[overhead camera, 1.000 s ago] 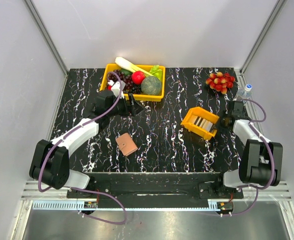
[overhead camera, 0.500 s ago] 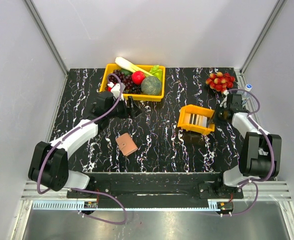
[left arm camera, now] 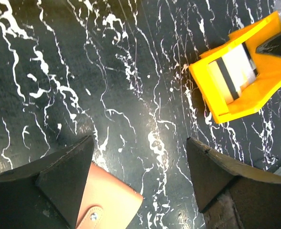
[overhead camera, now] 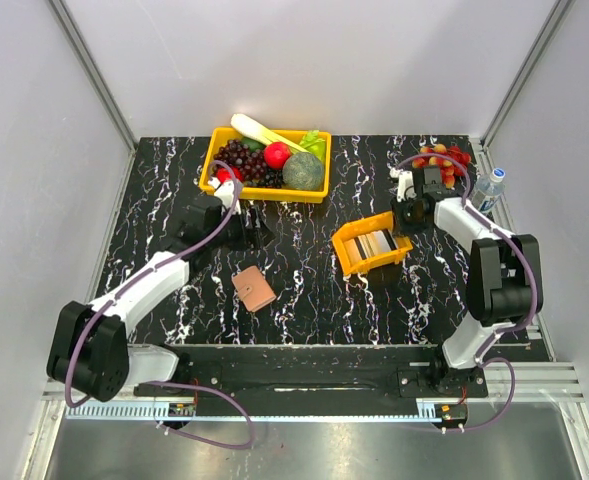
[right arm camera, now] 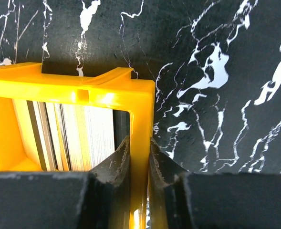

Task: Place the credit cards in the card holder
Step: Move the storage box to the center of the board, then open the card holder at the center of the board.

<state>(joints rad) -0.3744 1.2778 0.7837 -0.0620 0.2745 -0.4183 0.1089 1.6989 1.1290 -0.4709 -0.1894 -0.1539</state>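
The left gripper (left arm camera: 140,143) gaped wide and empty over the table, just beyond the folded holder (overhead camera: 254,288). The cards (overhead camera: 379,243) stood in the tray (overhead camera: 346,258), with its wall pinched by the right gripper (right arm camera: 139,150).

Bare marble tabletop (left arm camera: 83,71) ahead of the left gripper (left arm camera: 138,183) and between its wide-spread jaws, card holder (left arm camera: 109,202) lying low by one jaw, orange card tray off beyond the other — right gripper (right arm camera: 139,164) clamped on the orange tray (right arm camera: 59,88) wall, cards (right arm camera: 78,138) packed upright on one side, bare tabletop on the other.
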